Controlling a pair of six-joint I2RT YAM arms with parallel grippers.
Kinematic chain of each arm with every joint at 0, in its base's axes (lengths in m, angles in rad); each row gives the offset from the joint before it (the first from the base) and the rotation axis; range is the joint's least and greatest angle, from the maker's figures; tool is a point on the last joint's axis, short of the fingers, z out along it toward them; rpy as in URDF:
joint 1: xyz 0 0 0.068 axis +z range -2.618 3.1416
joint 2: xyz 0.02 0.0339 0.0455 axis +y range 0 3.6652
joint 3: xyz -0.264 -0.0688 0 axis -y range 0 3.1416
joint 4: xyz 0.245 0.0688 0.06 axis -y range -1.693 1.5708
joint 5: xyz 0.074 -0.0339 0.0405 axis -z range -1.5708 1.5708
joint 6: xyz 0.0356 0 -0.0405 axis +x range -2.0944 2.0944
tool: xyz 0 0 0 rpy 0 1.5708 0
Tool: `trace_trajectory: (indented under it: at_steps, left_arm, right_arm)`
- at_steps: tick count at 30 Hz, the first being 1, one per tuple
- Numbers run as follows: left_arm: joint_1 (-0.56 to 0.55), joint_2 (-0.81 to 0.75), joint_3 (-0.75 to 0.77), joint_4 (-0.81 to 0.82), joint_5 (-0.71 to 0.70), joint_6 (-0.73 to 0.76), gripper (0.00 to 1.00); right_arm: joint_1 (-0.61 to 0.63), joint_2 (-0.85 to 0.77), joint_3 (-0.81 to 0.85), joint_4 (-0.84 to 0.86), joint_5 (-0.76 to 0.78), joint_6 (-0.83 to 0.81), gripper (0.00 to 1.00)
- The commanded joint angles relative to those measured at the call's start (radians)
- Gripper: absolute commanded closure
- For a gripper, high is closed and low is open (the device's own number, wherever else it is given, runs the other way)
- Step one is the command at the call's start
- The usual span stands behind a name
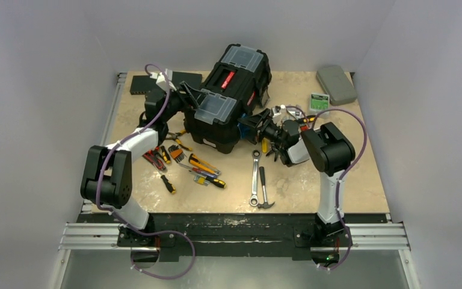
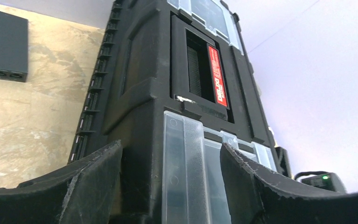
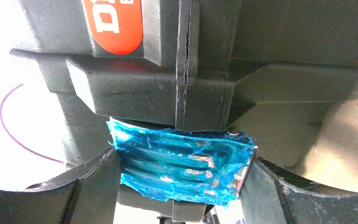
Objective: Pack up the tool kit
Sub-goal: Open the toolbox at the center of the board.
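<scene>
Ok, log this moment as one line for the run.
left gripper: straddles end of toolbox, grip unclear | right gripper: around blue latch, grip unclear | hand tools: loose on table
</scene>
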Motion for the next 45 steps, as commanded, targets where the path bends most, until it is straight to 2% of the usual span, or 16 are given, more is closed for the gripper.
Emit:
trace_trajectory:
  at_steps: [1,5,12,16,22,28,35,41,42,43,45]
  left_arm:
    - [-0.125,0.052,-0.059,-0.369,0.124,0.062,0.29]
    - [-0.15,0.032,-0.046,-0.429,0.055,0.11,0.31]
    - [-0.196,0.006,-0.016,-0.527,-0.074,0.191,0.34]
    - [-0.289,-0.005,0.041,-0.666,-0.272,0.287,0.35]
    - [-0.37,0.02,0.092,-0.727,-0.388,0.348,0.36]
    - [-0.47,0.059,0.165,-0.831,-0.604,0.421,0.37]
    - [-0.49,0.124,0.203,-0.87,-0.592,0.39,0.37]
    - [-0.469,0.148,0.195,-0.846,-0.467,0.328,0.37]
    - [-0.466,0.132,0.197,-0.846,-0.46,0.326,0.36]
    - [-0.46,0.116,0.203,-0.852,-0.454,0.327,0.36]
    - [-0.449,0.083,0.224,-0.873,-0.446,0.328,0.34]
  right_arm:
    - [0.08,-0.208,0.059,-0.231,-0.002,-0.16,0.91]
    - [0.077,-0.272,0.08,-0.42,0.046,-0.256,1.0]
    - [0.078,-0.34,0.184,-0.83,0.138,-0.421,1.0]
    - [0.071,-0.334,0.221,-0.946,0.147,-0.452,1.0]
    - [0.046,-0.347,0.215,-1.043,0.167,-0.485,1.0]
    - [0.028,-0.369,0.253,-1.147,0.181,-0.556,1.0]
    - [0.027,-0.38,0.316,-1.247,0.204,-0.606,1.0]
    - [0.026,-0.381,0.378,-1.33,0.213,-0.657,1.0]
    - [0.027,-0.386,0.382,-1.346,0.226,-0.667,0.96]
    - [0.026,-0.394,0.378,-1.352,0.231,-0.671,0.88]
    - [0.018,-0.414,0.358,-1.346,0.228,-0.675,0.59]
